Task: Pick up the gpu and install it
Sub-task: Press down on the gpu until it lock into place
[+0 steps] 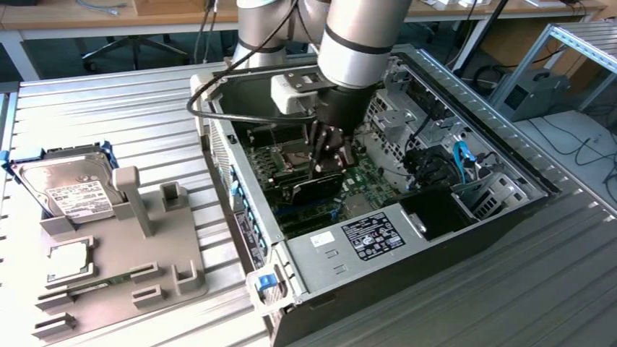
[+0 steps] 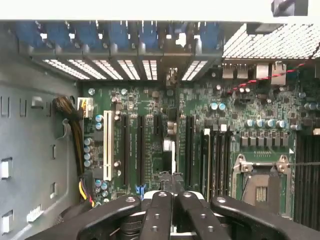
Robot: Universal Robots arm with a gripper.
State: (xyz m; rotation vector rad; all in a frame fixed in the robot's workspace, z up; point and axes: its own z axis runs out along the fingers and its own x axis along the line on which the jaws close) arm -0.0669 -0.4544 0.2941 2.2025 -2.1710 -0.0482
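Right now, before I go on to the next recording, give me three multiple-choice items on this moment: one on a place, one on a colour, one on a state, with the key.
1. Where is the gripper?
A. over the hard drive
B. inside the open computer case, above the motherboard
C. over the grey fixture

2. What colour is the odd-coloured long slot on the motherboard?
A. red
B. yellow
C. white

3. How is the gpu?
A. held in the gripper
B. lying on the grey fixture
C. lying on the hard drive

Key: 1 B, the arm reaches down into the case; 2 C, it stands white among black slots; 3 A, the card hangs on edge from the gripper.
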